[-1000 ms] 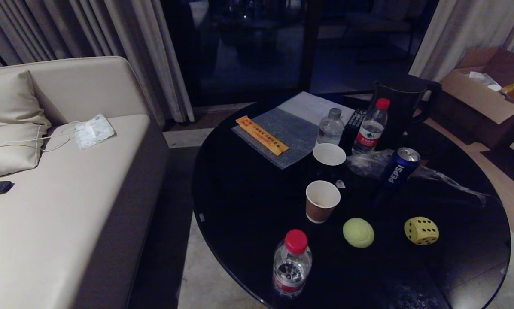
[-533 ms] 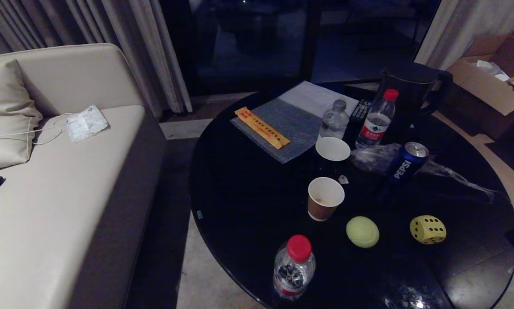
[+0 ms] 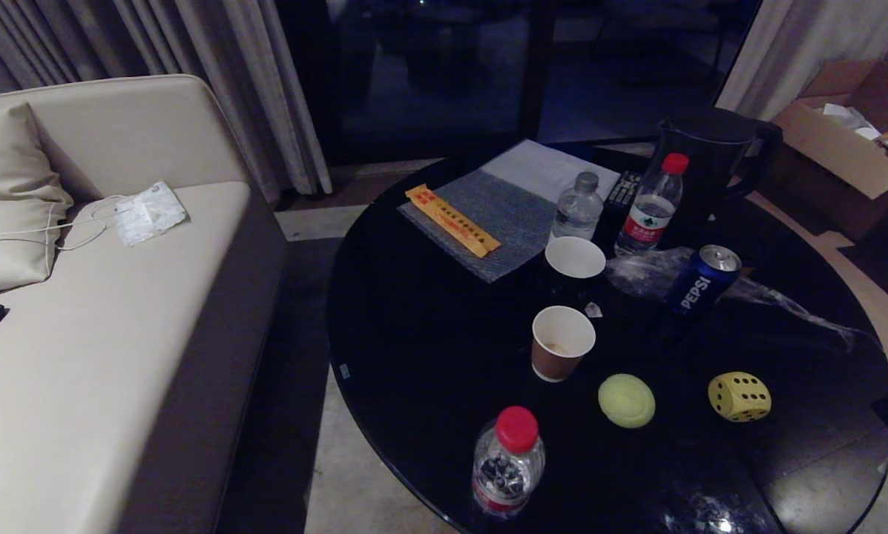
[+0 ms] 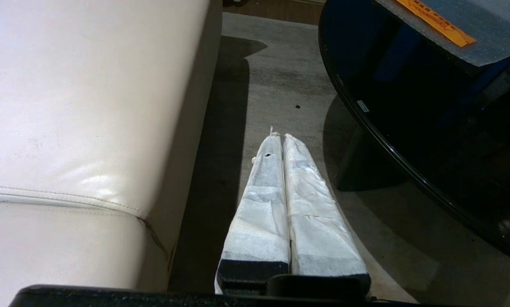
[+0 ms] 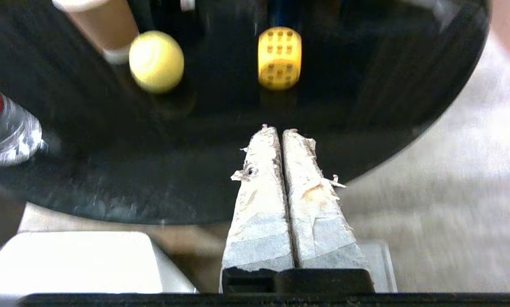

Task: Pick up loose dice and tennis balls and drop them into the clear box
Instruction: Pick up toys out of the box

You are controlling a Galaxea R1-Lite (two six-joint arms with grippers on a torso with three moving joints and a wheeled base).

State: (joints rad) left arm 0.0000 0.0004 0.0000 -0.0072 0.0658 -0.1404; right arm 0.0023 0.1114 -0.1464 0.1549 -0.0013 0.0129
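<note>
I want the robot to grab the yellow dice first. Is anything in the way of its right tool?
Nothing visible is. In the right wrist view, the right tool, fingers shut, points at the yellow dice across bare black table. The tennis ball sits off to one side, not between them.

Round black glossy surface (image 3: pixel 429 356) carrying a tennis ball (image 3: pixel 626 400), a yellow die (image 3: pixel 739 397), two paper cups (image 3: pixel 562 342), a Pepsi can (image 3: pixel 699 285), three water bottles (image 3: pixel 507 461), a grey mat (image 3: pixel 499 222) bearing an orange packet (image 3: pixel 452 220), and a black kettle (image 3: pixel 707 159).
</note>
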